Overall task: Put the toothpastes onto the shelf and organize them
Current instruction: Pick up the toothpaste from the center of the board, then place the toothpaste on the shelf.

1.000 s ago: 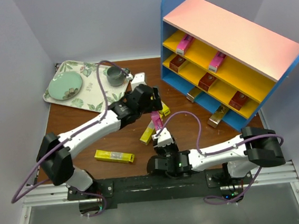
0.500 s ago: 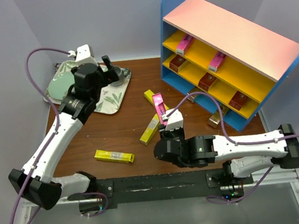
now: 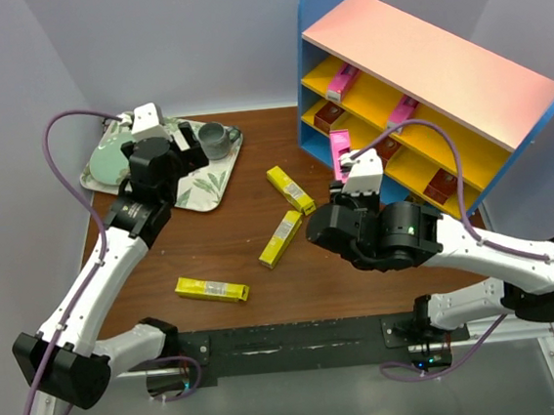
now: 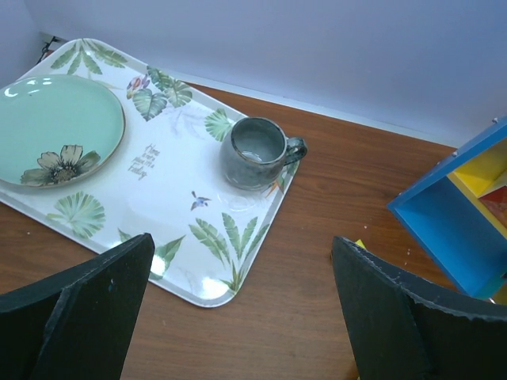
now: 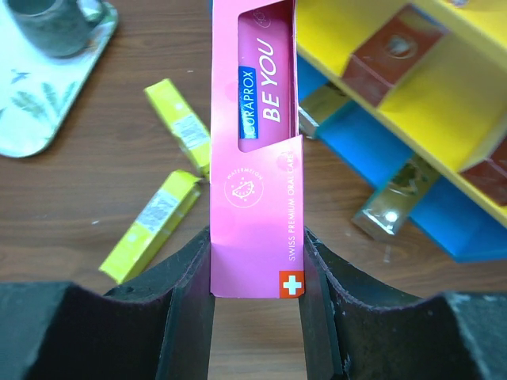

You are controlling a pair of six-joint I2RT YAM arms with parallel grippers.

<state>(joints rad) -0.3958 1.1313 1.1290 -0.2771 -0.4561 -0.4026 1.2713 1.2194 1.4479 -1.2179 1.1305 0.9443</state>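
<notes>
Right gripper (image 5: 255, 252): jaws clamped on a pink toothpaste carton (image 5: 257, 150), which is carried just before the shelf (image 3: 424, 51), at 2 o'clock from table centre.
Left gripper (image 4: 242, 261): jaws spread wide, above the floral tray (image 4: 170, 178), at 10 o'clock.
Three yellow cartons (image 3: 280, 239): lying on the table (image 3: 229, 222), near centre.

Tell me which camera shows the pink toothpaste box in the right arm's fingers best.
Right wrist: the pink toothpaste box fills the centre, lettering readable, pinched between the fingers. Top external shows only a small pink end above the arm; left wrist misses it.
</notes>
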